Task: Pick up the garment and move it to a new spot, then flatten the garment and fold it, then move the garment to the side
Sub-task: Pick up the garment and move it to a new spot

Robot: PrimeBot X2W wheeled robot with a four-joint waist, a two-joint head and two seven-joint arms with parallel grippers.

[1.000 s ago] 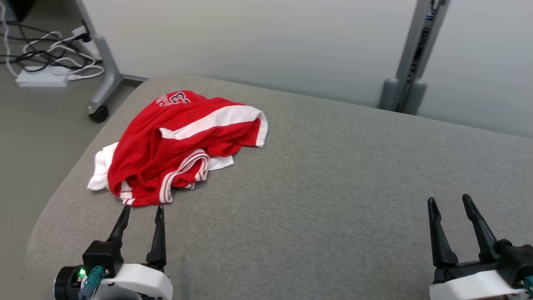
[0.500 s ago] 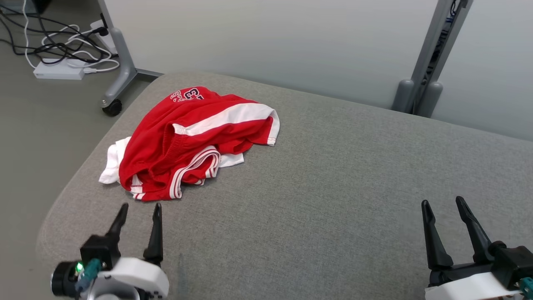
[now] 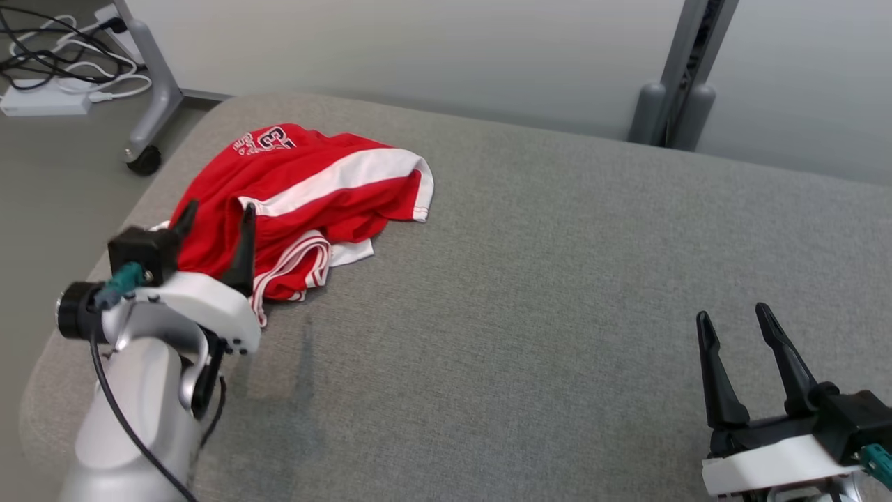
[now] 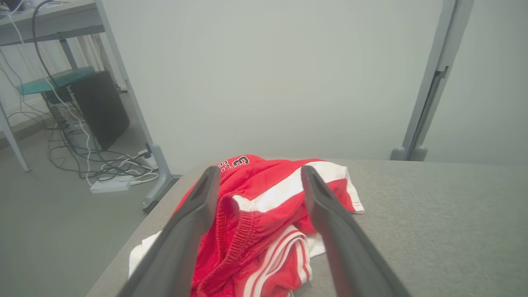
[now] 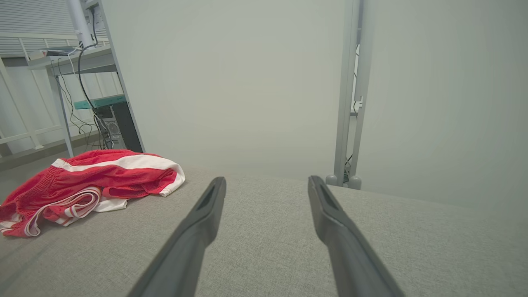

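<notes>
Grey woven fabric covers the broad, padded worktop in front of you, with a pale partition wall behind it.

Your left tool is at the worktop's left side, on a pale forearm that rises from the lower left of the head view. Its two long dark fingers are spread wide and pinch nothing. They point away from you across the near edge of the garment. In the left wrist view the red cloth fills the gap between them. You cannot tell whether the fingertips touch the cloth.

The garment is a crumpled heap of red fabric with broad white stripes and a gathered elastic band. It has dark and white printed characters at its far end, and a white piece pokes out underneath. It lies on the far left part of the worktop, close to the rounded left edge.

Your right tool is at the near right, well apart from the garment. Its fingers are also spread wide and empty over bare grey fabric.

Beyond the worktop's left edge, on the floor, a grey stand leg ends in a black caster. A tangle of cables and a white power strip lie beside it. A grey metal post stands against the wall behind the worktop, right of centre.
</notes>
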